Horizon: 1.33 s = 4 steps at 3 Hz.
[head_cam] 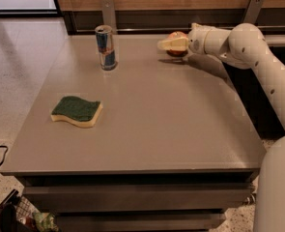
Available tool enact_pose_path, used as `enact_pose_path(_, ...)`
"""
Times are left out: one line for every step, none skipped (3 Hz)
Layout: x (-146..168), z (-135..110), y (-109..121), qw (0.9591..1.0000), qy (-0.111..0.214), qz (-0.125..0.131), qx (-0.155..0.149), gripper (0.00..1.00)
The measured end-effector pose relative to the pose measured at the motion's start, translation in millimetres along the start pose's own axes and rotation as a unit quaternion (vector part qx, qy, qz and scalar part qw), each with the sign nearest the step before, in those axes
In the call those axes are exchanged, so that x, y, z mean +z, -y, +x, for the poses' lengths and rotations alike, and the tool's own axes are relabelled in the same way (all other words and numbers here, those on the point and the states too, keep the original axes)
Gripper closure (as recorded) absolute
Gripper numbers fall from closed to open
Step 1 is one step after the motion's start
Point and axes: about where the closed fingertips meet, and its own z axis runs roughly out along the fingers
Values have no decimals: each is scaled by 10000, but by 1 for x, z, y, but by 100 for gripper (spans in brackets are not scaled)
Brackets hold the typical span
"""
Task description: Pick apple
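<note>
The apple (178, 35) is small, round and red-orange. It sits near the far edge of the grey table (156, 129), right of the middle. My gripper (168, 42) reaches in from the right at the apple's height. Its pale yellow tip lies across the front of the apple and hides the middle. A dark shadow lies on the table just under them. The apple rests on the table and is not held.
A blue-silver drink can (106, 47) stands upright at the far left of the table. A green and yellow sponge (78, 111) lies at the left front. A wooden wall with metal brackets (108, 11) runs behind the table. My white arm (258, 57) crosses the right side.
</note>
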Motion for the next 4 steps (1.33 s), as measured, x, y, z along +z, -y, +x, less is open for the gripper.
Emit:
enact_pose_path(12, 11, -26, 9995, 40, -225, 203, 17)
enact_pose_path(16, 13, -30, 9994, 34, -267, 222, 39)
enact_pose_path(18, 14, -33, 9993, 31, -292, 226, 62)
enact_pose_path(21, 14, -35, 9992, 29, -315, 229, 85)
